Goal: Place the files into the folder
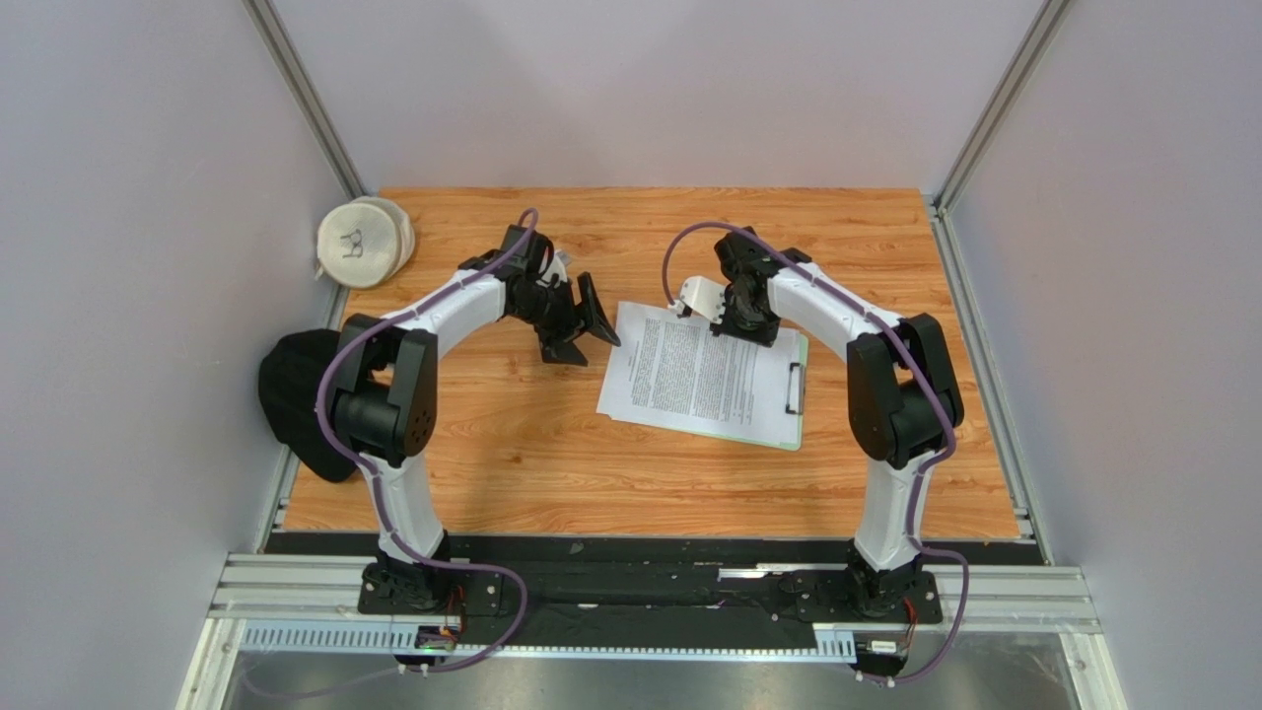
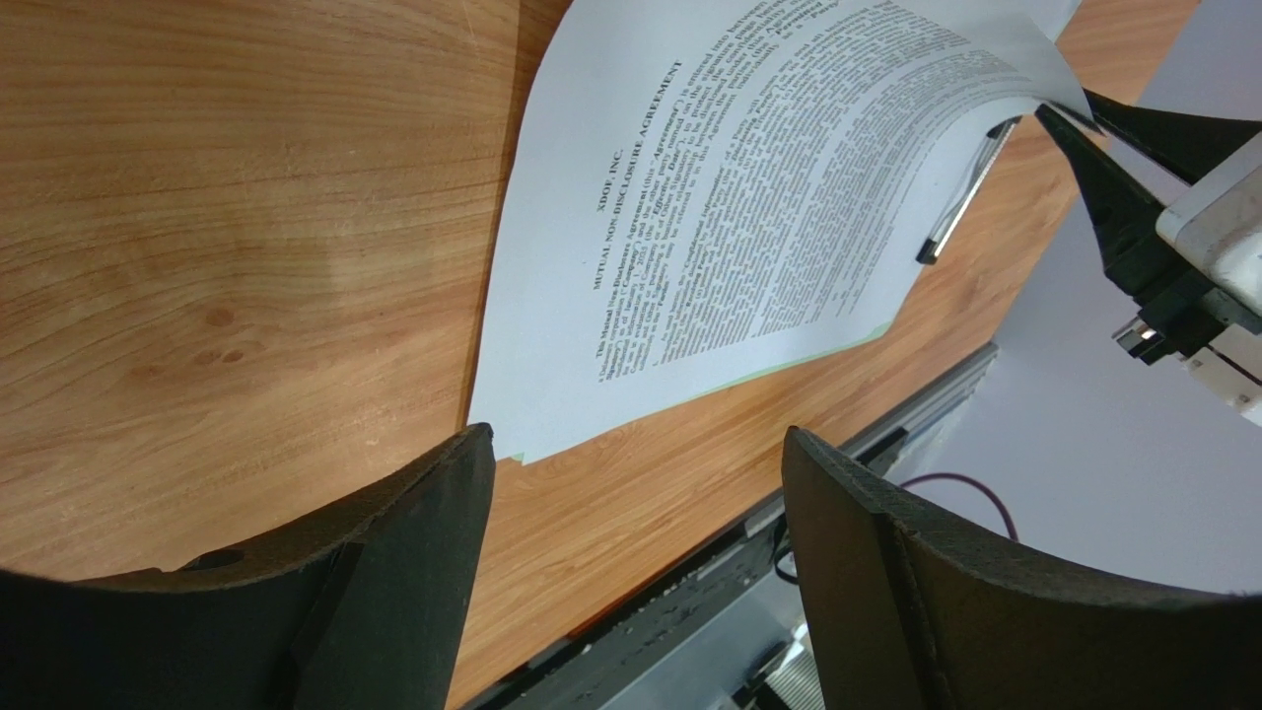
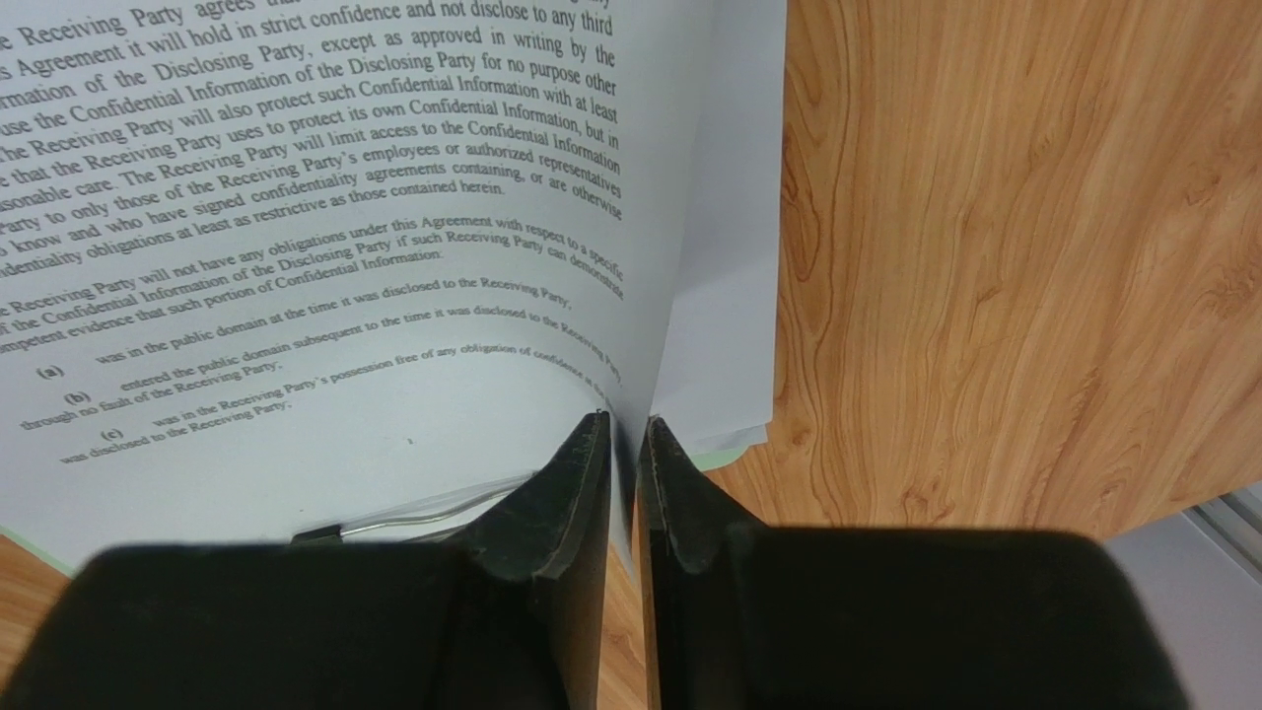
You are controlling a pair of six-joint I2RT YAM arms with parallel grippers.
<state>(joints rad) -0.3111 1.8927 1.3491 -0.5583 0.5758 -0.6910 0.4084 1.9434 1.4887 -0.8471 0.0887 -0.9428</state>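
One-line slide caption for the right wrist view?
Right gripper pinches the raised edge of the printed files, the sheet curling above the wooden table.

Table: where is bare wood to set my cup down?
Bare: the near strip of table between the arm bases and the files, and the far strip right of the white roll. Crowded: the middle, where the left gripper and right gripper work at the files on the folder.
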